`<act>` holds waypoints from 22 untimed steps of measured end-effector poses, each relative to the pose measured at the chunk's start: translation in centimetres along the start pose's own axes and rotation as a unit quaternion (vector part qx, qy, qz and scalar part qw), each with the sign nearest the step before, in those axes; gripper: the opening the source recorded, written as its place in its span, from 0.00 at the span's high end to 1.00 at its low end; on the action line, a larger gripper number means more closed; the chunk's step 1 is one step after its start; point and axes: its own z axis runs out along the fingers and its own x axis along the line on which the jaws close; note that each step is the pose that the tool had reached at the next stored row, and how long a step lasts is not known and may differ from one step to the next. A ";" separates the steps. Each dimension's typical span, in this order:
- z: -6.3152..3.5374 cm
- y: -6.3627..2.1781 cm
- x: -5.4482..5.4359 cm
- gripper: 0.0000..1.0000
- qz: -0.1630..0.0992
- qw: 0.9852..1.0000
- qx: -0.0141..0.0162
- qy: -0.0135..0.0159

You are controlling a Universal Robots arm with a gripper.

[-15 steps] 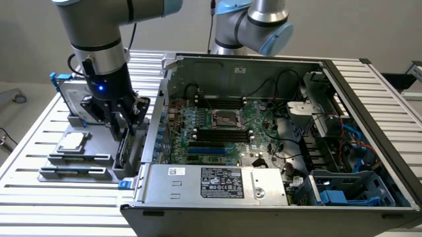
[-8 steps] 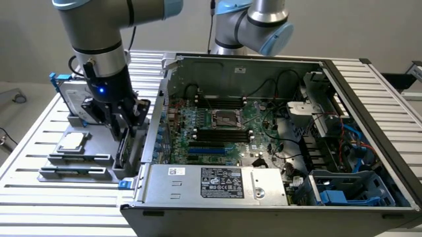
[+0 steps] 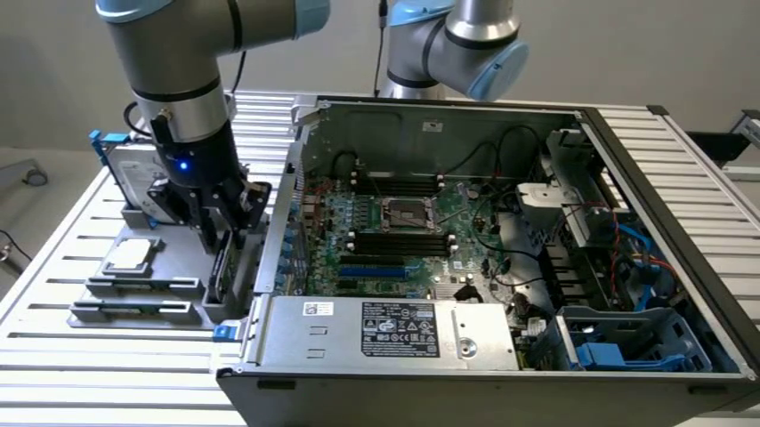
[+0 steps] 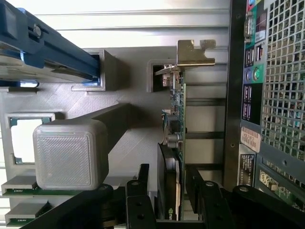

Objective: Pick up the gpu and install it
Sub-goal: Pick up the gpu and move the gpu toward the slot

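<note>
The gpu [image 4: 172,143] stands on edge in a slot of the grey holder [image 4: 124,95], its green board on one face, a black cooler on the other and a silver bracket at its far end. In the exterior view the gpu [image 3: 221,265] is a thin dark card just outside the computer case's wall, on the exterior view's left. My gripper [image 3: 226,233] has come down over it. In the wrist view the gripper [image 4: 169,176] straddles the card, one black finger [image 4: 143,177] on each side, jaws open and not clamped.
The open computer case [image 3: 475,116] lies beside the holder, its motherboard [image 3: 404,222] with blue slots [image 3: 370,268] facing up. On the holder sit a blue-framed hard drive [image 3: 125,165], a processor chip [image 3: 131,254] and memory sticks [image 3: 141,286]. A second arm [image 3: 457,44] stands behind.
</note>
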 end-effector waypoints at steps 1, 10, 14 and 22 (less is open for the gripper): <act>0.01 0.00 0.0 0.56 0.000 1.000 0.000 0.000; 0.11 -0.06 0.0 0.58 0.001 1.000 -0.001 0.000; 0.11 -0.06 0.0 0.65 0.001 1.000 -0.001 0.000; 0.10 -0.06 0.0 0.74 0.001 1.000 -0.001 0.000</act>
